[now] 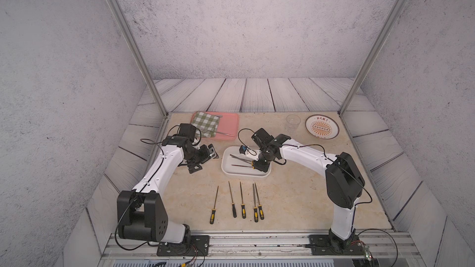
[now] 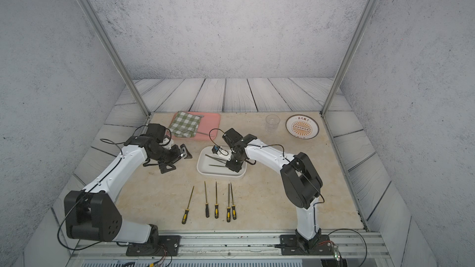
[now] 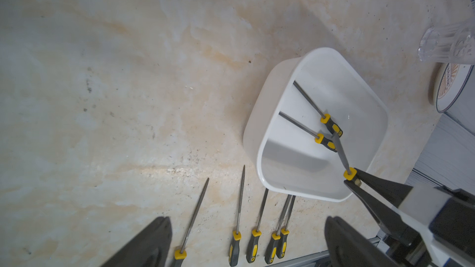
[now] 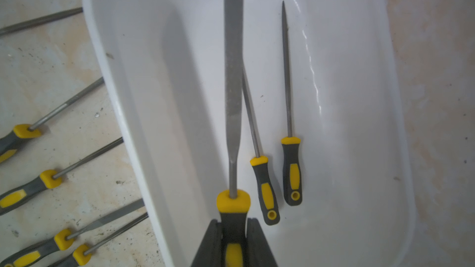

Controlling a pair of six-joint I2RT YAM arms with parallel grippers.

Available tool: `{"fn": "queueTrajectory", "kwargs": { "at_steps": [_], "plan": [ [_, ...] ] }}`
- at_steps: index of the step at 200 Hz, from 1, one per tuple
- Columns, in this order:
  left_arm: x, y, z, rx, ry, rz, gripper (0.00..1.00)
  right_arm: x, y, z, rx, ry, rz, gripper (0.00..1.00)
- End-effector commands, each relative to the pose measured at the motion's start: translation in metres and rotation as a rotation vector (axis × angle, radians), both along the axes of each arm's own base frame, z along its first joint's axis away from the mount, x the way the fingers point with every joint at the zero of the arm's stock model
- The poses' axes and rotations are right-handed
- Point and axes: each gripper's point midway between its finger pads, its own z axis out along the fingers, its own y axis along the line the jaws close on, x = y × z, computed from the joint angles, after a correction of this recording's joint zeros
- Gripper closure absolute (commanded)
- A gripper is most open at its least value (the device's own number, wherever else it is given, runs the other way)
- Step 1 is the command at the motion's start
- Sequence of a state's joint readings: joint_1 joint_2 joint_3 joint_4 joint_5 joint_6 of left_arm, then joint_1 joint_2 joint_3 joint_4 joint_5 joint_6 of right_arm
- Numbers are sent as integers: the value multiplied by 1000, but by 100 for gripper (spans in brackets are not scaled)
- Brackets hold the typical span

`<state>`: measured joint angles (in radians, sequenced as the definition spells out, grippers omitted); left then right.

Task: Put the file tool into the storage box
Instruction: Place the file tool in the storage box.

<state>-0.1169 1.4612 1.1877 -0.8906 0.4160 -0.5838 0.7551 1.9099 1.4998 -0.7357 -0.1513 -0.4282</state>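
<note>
— While the right gripper (image 4: 233,223) pinches a flat file (image 4: 233,73) by its yellow-and-black handle, where does the blade point?
— Into the white storage box (image 4: 102,47), slanting above the handles of two files (image 4: 290,170) lying on its floor.
— And the left gripper (image 3: 248,219)?
— Fingers spread wide, holding nothing, just beside the box. Five more files (image 1: 243,211) lie in a row on the table (image 1: 295,196), nearer the arm bases.
</note>
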Motion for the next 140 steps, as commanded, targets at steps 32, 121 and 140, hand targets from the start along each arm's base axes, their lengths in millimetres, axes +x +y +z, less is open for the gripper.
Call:
{"fn": "queueTrajectory", "kwargs": {
  "at_steps": [32, 121, 140],
  "plan": [
    [24, -3, 11, -15, -13, -6, 2, -26, 3, -21, -20, 81, 72, 84],
    [14, 2, 14, 14, -13, -19, 2, -19, 7, -48, -106, 74, 40, 78],
    [11, 2, 13, 13, -12, -21, 2, -15, 8, -50, -117, 66, 26, 77]
  ]
}}
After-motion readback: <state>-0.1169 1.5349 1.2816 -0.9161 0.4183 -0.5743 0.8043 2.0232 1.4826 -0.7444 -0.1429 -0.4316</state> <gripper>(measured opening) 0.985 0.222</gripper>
